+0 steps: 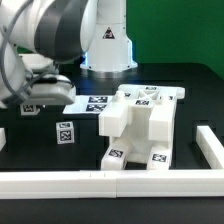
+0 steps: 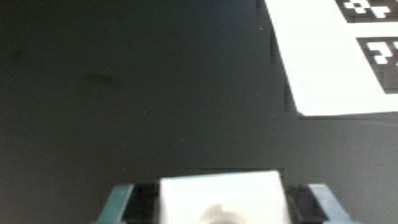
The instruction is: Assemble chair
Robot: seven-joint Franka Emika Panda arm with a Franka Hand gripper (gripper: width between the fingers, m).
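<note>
the jaws are closed on a small white part, which sits squarely between the two teal fingers in the wrist view and fills the gap, so both pads seem to press its sides. the grip looks centred, probably so the piece hangs straight and can be lined up with its socket without twisting. beneath it is only the bare black surface, so i judge the part is carried clear of it rather than resting on it, though the height cannot be read.

in the exterior view a tagged white block shows just below the jaws. it is likely this same part, but i cannot be sure. outward from there, a loose tagged piece stands on the surface at about 5 o'clock from the jaws, near but apart. the marker board lies flat at about 3 o'clock.

the chair, partly built as a blocky white body, sits beyond the board at roughly 4 o'clock from the jaws and well apart from them. the border rail runs close by at the chair's 6 o'clock. the held part has yet to cross the board to reach the chair.
</note>
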